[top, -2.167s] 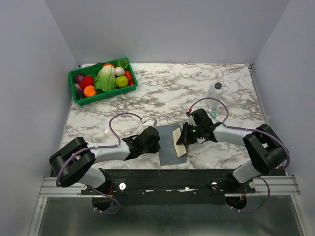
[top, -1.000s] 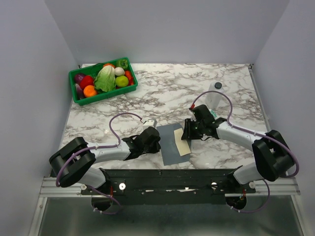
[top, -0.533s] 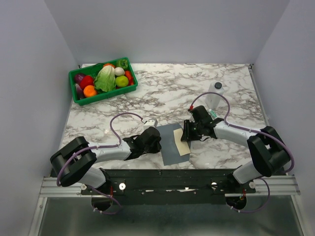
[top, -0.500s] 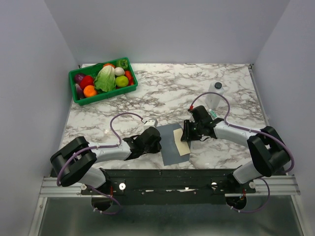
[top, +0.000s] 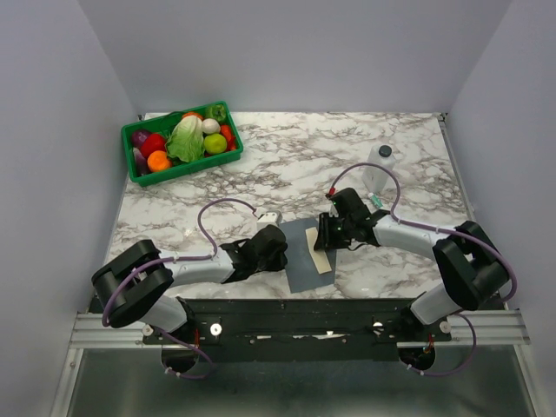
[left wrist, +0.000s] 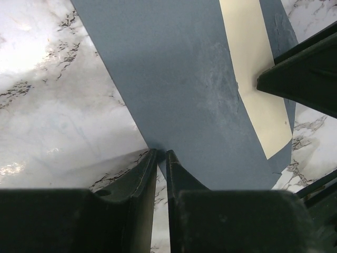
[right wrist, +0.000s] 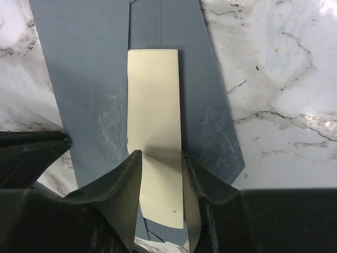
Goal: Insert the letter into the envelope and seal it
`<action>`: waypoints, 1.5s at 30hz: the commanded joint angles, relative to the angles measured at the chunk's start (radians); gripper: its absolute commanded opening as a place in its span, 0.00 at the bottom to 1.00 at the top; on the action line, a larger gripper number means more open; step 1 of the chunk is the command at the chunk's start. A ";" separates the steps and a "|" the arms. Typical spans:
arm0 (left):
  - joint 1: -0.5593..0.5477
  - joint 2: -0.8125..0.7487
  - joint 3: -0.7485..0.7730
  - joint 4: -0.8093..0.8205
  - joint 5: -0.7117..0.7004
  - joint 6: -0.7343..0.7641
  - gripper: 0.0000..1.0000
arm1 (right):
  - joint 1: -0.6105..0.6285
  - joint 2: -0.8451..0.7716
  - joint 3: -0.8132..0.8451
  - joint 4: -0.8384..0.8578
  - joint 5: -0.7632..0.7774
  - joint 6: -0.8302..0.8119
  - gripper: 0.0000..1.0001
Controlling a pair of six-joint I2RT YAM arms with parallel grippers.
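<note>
Counter scene for the insertion step. The envelope [left wrist: 168, 74] lies flat on the marble counter [top: 295, 165] between the two arms, its long axis running from the near edge toward the far edge with a slight tilt. The left hand [left wrist: 162, 154] has its fingers pressed almost together on the envelope's left edge, pinching the grey paper there. The letter [right wrist: 154, 95] rests on the right part of the envelope, its long axis parallel to the envelope's. Whether any of it is tucked under the grey panel along its left edge cannot be told. The right hand [right wrist: 161, 154] stands over the letter with its fingers [right wrist: 126, 184] partly spread, one at each long edge, so that the sheet runs straight out between them. Whether they squeeze the sheet or merely flank it cannot be told, though a faint shadowed buckle shows between the tips. The governing relation is that the envelope's body lies to the left of the letter, across the letter's short axis. The right hand is nearer the sheet, and the left hand anchors the opposite edge. Judged from this, insertion is begun but not finished, and sealing is not yet started.
</note>
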 commanded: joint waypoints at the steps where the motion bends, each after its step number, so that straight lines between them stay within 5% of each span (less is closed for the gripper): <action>1: -0.018 0.036 -0.007 -0.048 -0.008 -0.013 0.21 | 0.024 0.032 0.006 -0.009 -0.009 0.014 0.43; 29: -0.049 0.011 0.004 -0.114 -0.068 -0.027 0.22 | 0.076 -0.015 0.061 -0.113 0.093 0.009 0.45; 45: -0.046 -0.167 0.012 -0.270 -0.191 -0.009 0.55 | -0.002 -0.365 0.057 -0.231 0.357 -0.040 0.60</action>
